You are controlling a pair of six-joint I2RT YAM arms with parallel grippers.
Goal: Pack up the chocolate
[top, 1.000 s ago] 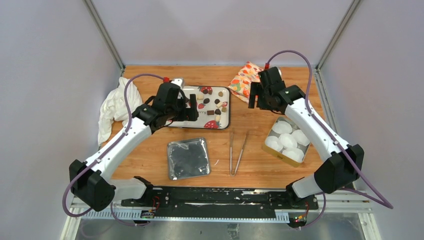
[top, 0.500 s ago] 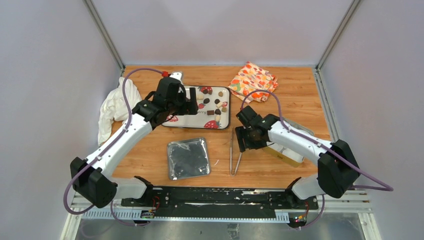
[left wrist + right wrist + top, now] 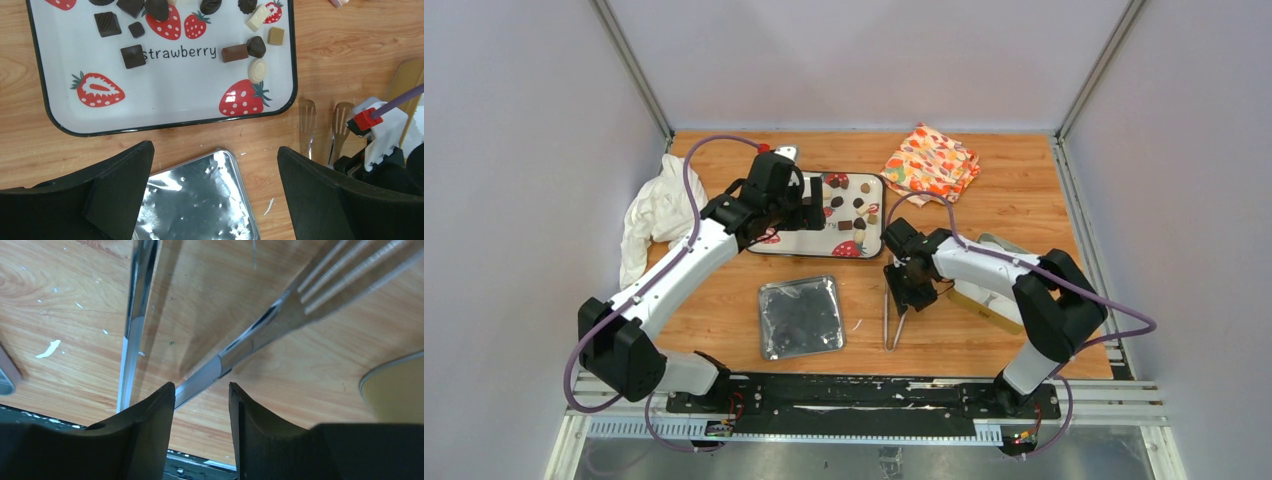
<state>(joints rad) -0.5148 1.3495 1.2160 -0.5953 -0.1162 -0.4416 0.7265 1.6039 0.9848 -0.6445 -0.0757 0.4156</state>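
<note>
Several small chocolates (image 3: pixel 851 204), mostly dark brown with a few tan or cream, lie on a white strawberry-print tray (image 3: pixel 876 244). In the left wrist view the chocolates (image 3: pixel 133 56) sit at the far end of the tray (image 3: pixel 292 75). My left gripper (image 3: pixel 810 214) is open and empty, held above the tray's near edge (image 3: pixel 215 150). My right gripper (image 3: pixel 912 294) is low over the metal tongs (image 3: pixel 892 322). Its jaws (image 3: pixel 202 387) are open a narrow gap, with one tong arm (image 3: pixel 240 352) running up to the left fingertip.
A silver tin lid (image 3: pixel 800 317) lies in front of the tray and shows under my left gripper (image 3: pixel 200 200). A gold tin (image 3: pixel 977 303) with white paper cups is mostly hidden by my right arm. A white cloth (image 3: pixel 656 210) lies at the left and a patterned cloth (image 3: pixel 931 162) at the back.
My right arm has swung from the back right near the patterned cloth forward and down onto the tongs. My left gripper has shifted slightly over the tray.
</note>
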